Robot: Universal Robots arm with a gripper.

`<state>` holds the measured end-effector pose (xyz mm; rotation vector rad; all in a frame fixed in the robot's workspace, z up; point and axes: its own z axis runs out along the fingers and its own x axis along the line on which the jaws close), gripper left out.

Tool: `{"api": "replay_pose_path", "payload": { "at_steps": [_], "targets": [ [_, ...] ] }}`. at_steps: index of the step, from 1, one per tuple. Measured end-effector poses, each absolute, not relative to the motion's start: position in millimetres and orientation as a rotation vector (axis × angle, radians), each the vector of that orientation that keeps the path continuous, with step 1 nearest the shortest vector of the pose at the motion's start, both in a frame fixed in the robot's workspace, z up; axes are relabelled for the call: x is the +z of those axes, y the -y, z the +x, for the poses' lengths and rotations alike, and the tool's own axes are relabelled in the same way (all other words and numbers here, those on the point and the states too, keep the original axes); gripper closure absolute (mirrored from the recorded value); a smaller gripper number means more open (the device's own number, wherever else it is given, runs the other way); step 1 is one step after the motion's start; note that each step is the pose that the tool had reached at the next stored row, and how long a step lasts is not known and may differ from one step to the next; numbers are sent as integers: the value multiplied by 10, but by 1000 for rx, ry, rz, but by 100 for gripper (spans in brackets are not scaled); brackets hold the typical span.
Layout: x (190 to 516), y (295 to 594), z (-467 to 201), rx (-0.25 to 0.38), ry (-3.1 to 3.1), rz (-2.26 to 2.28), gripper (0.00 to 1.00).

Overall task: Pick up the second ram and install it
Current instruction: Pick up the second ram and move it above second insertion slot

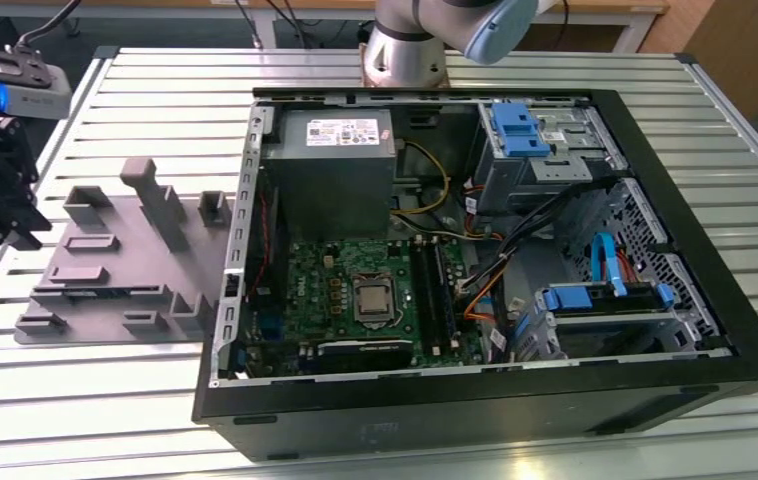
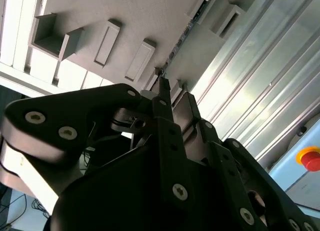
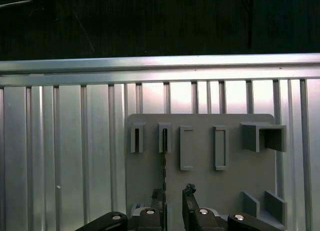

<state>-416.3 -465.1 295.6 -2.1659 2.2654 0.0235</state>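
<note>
The second ram point(image 3: 163, 161) stands on edge in a long slot of the grey plastic tray point(image 3: 235, 166), seen as a thin dark line. In the exterior view the ram point(image 1: 99, 292) runs along the tray point(image 1: 119, 270) on the exterior view's left. My gripper point(image 3: 173, 195) hangs above the tray, partly open, its black fingertips on either side of the stick's line, which passes close to one finger point(image 3: 159, 196). In the second wrist view the gripper point(image 2: 175, 91) points at the near end of the ram point(image 2: 182, 36). The exterior view has the gripper point(image 1: 16, 225) at its left edge.
An open computer case point(image 1: 699, 330) with a green motherboard point(image 1: 352, 300) fills the middle of the slatted metal table point(image 1: 152, 100). The arm's base point(image 1: 406, 45) stands behind the case. Upright blocks point(image 1: 152, 200) rise from the tray. The table's edge point(image 3: 150, 63) lies beyond the tray.
</note>
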Motion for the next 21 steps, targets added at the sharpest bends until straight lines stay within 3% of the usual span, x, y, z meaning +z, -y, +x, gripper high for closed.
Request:
{"api": "replay_pose_path", "payload": {
  "at_steps": [21],
  "targets": [
    [2886,4651,-4163,23,-2265,-2166,70]
  ]
}}
